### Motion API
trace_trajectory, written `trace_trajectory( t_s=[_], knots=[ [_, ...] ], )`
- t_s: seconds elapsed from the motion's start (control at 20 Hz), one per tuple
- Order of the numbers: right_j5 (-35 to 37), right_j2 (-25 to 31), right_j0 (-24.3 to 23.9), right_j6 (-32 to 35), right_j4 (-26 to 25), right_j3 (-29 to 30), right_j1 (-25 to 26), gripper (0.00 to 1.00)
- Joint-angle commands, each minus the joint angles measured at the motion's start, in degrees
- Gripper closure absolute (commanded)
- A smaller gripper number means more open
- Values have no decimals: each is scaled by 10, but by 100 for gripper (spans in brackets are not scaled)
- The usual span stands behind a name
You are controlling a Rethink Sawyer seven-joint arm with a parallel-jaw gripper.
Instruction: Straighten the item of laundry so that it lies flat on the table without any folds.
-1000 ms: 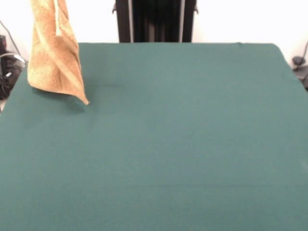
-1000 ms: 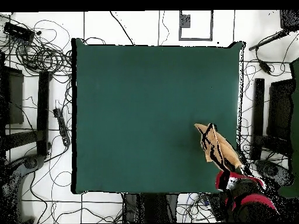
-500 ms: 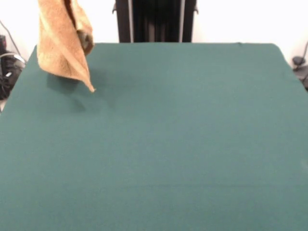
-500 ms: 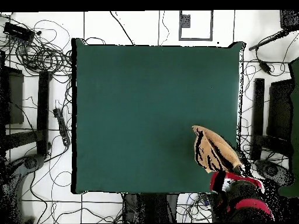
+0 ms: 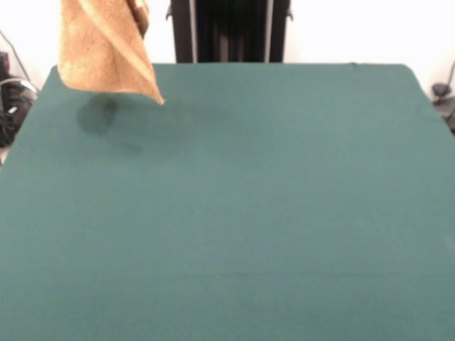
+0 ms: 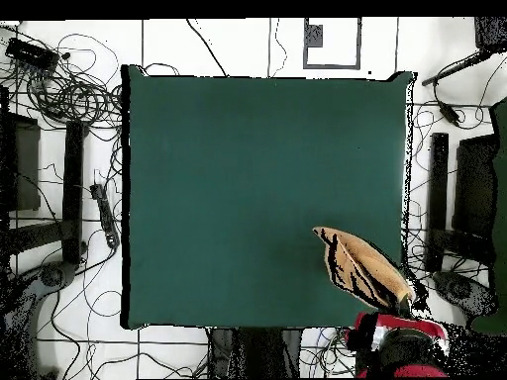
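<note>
Dark green surface (image 5: 270,213) filling nearly the whole front view, bare cloth from edge to edge, with a soft dark shadow (image 5: 99,117) on it near the far left corner. Above that shadow, golden-orange towel (image 5: 103,53) hanging in the air, clear of the green cloth, running up out of the top of the front view, draped in folds and ending below in a point toward the right. From overhead, same towel (image 6: 358,265) over the surface's lower right corner, stretched out as a long, narrow, creased shape, its pointed end (image 6: 319,234) toward the middle of the green, its other end near the edge beside the red and black arm (image 6: 401,341). Arm at the bottom right of the overhead view, just off the surface's corner, its end meeting the towel's outer end. Claw itself hidden in the front view, above the frame or behind the cloth, overhead only partly covered by towel and arm, closed and holding the towel. Cables (image 6: 69,94) strewn on the floor round the surface.
</note>
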Motion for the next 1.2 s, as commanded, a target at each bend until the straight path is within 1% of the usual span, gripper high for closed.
trace_trajectory(
  t_s=[0.05, 0.25, 0.6, 0.85, 1.0, 1.2],
  knots=[
    [50, -76, 42, -172, 5, 68, 18, 100],
    [20, -85, 44, -183, 11, 76, 39, 100],
    [-8, -96, 41, -219, 29, 90, 52, 100],
    [-22, -89, 40, -227, 31, 93, 64, 100],
    [-19, -79, 40, -221, 22, 88, 71, 100],
    [-18, -71, 45, -226, 26, 87, 76, 100]
  ],
)
